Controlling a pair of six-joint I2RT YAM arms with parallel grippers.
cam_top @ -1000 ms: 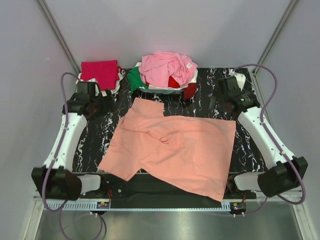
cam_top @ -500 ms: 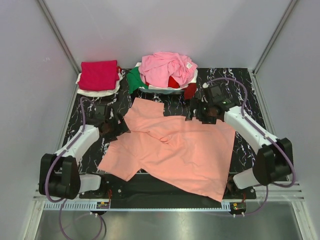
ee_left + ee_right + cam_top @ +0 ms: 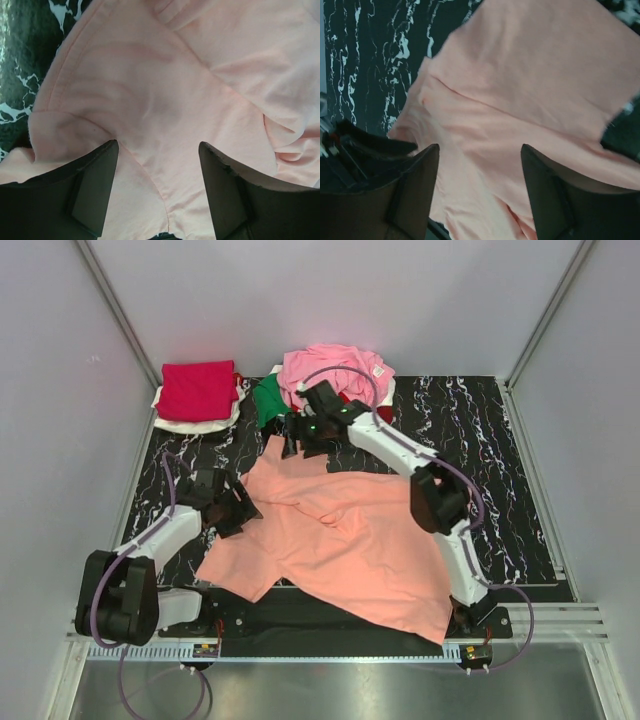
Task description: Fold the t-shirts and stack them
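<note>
Salmon-orange t-shirt [image 3: 350,530] everywhere; crimson shirt [image 3: 198,390] overhead only

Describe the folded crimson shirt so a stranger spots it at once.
Find the black marbled mat and its far left corner. There the crimson shirt lies on white fabric; it alone is folded flat, unlike the crumpled pile beside it.
</note>
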